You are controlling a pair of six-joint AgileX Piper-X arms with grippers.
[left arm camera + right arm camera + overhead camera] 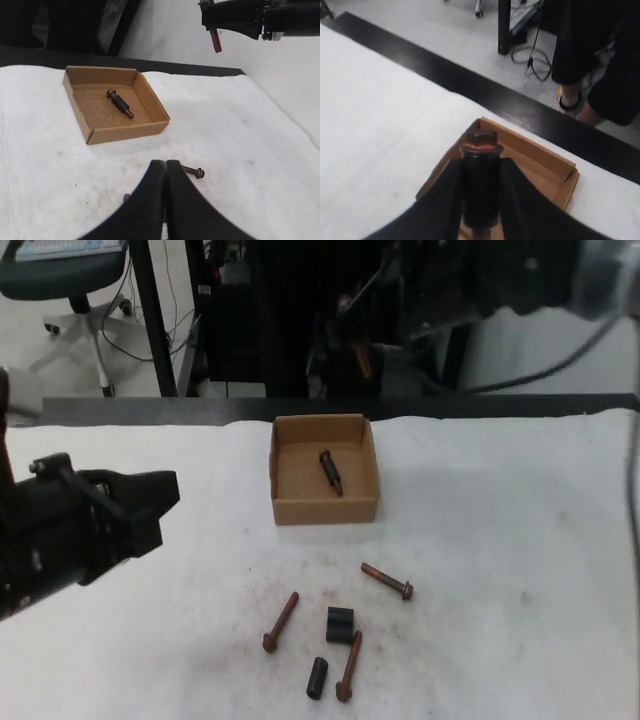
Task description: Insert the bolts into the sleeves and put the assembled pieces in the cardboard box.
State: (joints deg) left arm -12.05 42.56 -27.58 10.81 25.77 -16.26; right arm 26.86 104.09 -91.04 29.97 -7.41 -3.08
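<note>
Overhead, high view, cardboard box [325, 510]: stands open on the white-covered counter [520, 520], toward its far side.
High view, assembled piece [331, 471]: lies on the box floor, a bolt through a black sleeve.
High view, right bolt [386, 581], left bolt [280, 622], nearest bolt [349, 665]: rusty, lying loose on the counter on the near side of the box.
High view, far sleeve [340, 624]: black, among the three loose bolts.
High view, near sleeve [317, 677]: black, just beside the nearest bolt.
High view, left arm [80, 520]: at the left edge, well apart from the parts.
Left wrist view, left hand [165, 172]: clenched on nothing, fingers pressed together, above the counter near the right bolt [192, 171].
Left wrist view, right hand [214, 31]: high beyond the box, a reddish bolt tip [215, 44] sticking down from it.
Right wrist view, right hand [481, 172]: grasping the held piece [480, 192], a dark sleeve with a bolt head [480, 142] showing at one end, above a corner of the cardboard box [540, 155].
</note>
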